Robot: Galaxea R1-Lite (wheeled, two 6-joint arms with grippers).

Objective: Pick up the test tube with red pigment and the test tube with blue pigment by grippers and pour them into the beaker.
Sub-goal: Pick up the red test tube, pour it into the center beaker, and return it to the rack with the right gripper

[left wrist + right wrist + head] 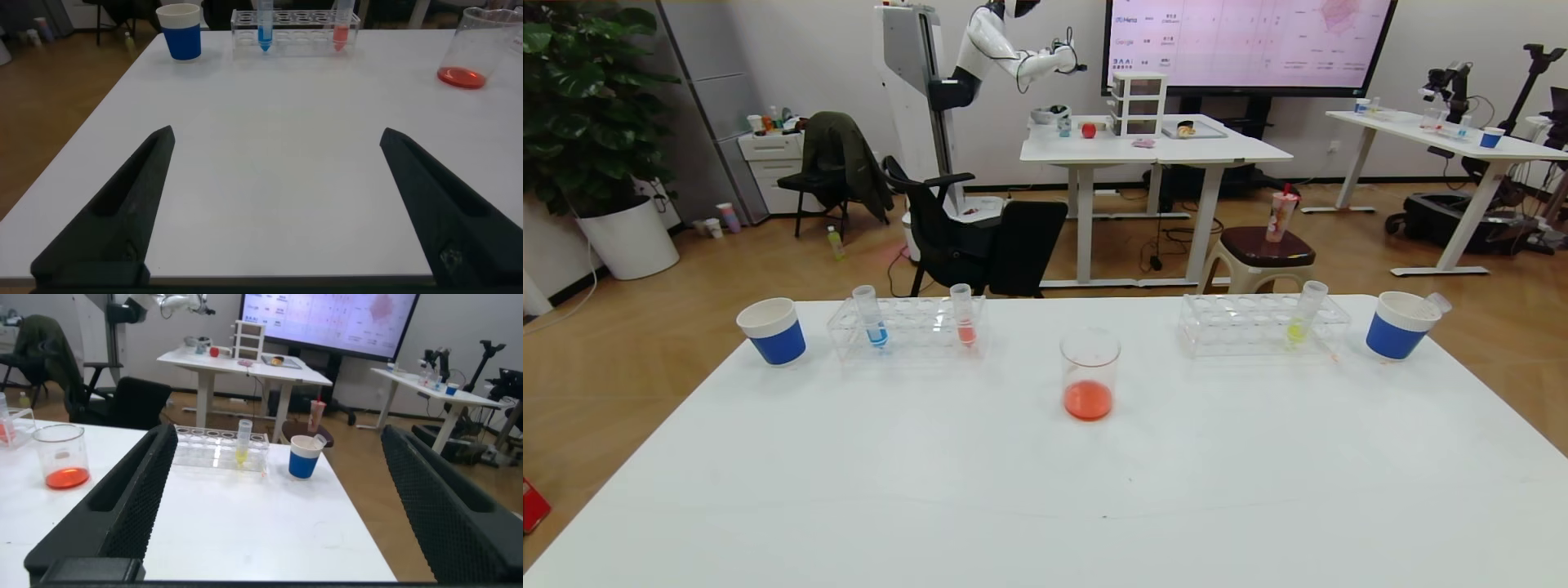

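Head view: a smooth white table [849, 490] carries a clear cylindrical glass beaker [1089, 374] at its centre, holding a shallow pool of orange-red liquid. To the left, a transparent plastic rack [907, 328] holds the test tube with blue pigment [871, 317] and, to its right, a tube with salmon-red liquid [964, 314], both slim with flared rims. A white paper cup with a blue sleeve [773, 330] stands left of that rack. To the right, a second clear rack [1262, 325] holds a yellow-green tube [1305, 312], beside another blue-sleeved cup [1399, 325] with an empty tube leaning in it. Neither arm shows here. Left wrist view: the left gripper [278, 208] hangs wide open and empty over bare table; the blue tube and rack stand well ahead of it, the beaker ahead and off to one side. Right wrist view: the right gripper [278, 498], its textured black fingers [139, 498] spread wide, holds nothing; the yellow-green tube's rack and cup stand ahead, the beaker off to one side. Some writing on the wall screen is legible in the head view.
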